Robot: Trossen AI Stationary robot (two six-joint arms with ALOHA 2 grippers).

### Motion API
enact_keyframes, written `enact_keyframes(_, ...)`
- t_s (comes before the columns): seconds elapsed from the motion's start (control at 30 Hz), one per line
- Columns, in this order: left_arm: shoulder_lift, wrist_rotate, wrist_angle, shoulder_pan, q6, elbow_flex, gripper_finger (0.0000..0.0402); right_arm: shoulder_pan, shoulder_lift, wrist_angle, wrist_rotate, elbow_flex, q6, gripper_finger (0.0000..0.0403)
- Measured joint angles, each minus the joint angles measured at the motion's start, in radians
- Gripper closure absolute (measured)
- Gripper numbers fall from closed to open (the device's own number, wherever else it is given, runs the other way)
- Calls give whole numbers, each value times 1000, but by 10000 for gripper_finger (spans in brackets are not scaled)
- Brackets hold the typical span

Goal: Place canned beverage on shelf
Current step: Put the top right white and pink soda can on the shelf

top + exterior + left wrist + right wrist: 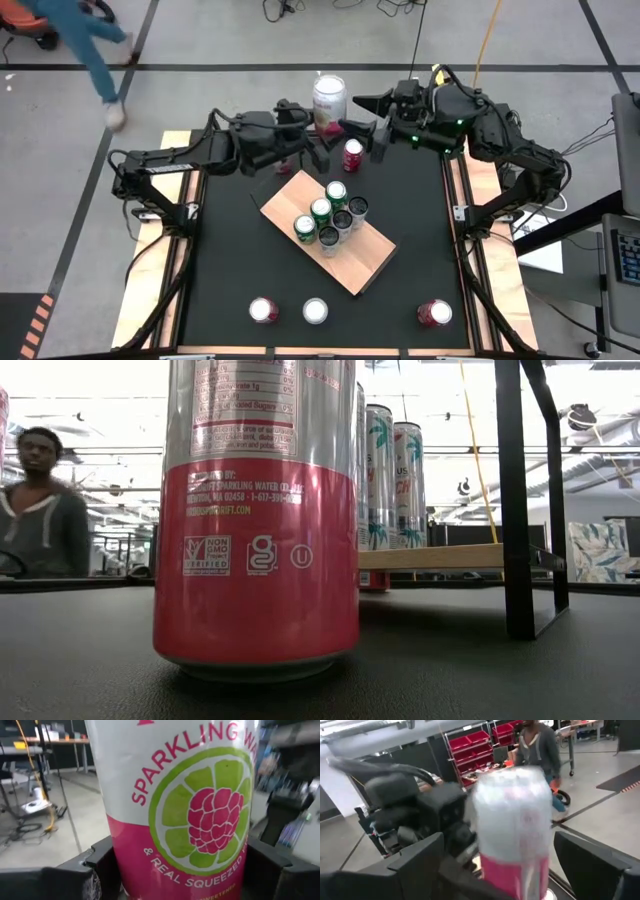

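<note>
At the near edge of the tabletop [230, 260], 3 spare cans [315, 311] stand in a row. Past them the shelf [365, 265] lies mid-table, its long axis running roughly from 10 to 4 o'clock. 6 cans [330, 215] stand clustered in its middle and both ends are bare. Farther on, a red can [353, 153] stands upright on the tabletop at 1 o'clock from the shelf. Farthest, the raspberry can [329, 98] hangs upright above the far edge, so the shelf lies at 6 o'clock from it. The left pincer [185, 875] grips that can, fingers against its sides. The right pincer [505, 870] straddles it from 3 o'clock, spread wide and clear of it. The left arm looks better placed to carry it.
</note>
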Motion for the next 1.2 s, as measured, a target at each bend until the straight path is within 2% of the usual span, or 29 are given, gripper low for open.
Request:
enact_keyframes(0.17,-1,2,78,-1,0,0,111,-1,8,-26,1,1,-21,45)
enact_keyframes(0.4,23,4,76,-3,47,0,111,-5,36,-35,2,0,-24,45)
enact_keyframes(0.77,34,70,80,-5,60,1,111,-16,55,-86,-2,0,-3,50)
enact_keyframes(1.2,33,85,73,-4,59,1,111,-16,65,-77,-21,0,-22,113)
